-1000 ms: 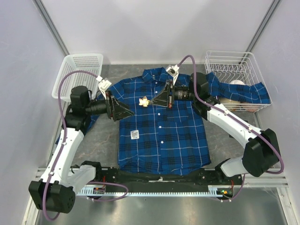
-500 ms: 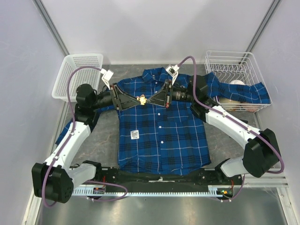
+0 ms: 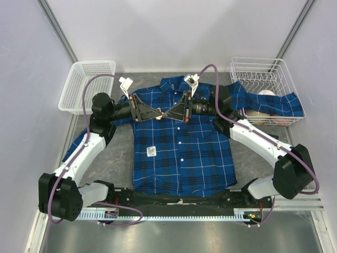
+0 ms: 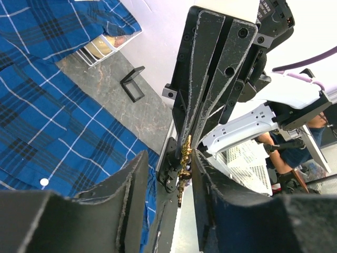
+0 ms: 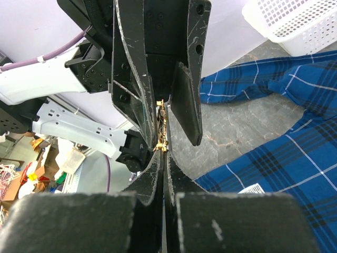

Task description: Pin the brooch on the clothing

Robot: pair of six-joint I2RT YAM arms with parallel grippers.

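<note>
My right gripper [image 5: 163,154] is pinched tight on the brooch [image 5: 162,125], its gold edge sticking out past the tips; my left gripper [image 4: 168,156] faces it tip to tip, jaws part-open either side of the brooch, and I can't tell whether they touch it; both hang over the shirt [image 3: 179,153], just below its collar [image 3: 176,83].

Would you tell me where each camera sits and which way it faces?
Top external: above and behind the robot, looking down on the clothing; both arms show.
Left wrist: on the left arm, facing the right end effector; own parted fingers show.
Right wrist: on the right arm, facing the left end effector; own fingers pinch the brooch.
Both wrist views share the brooch.
</note>
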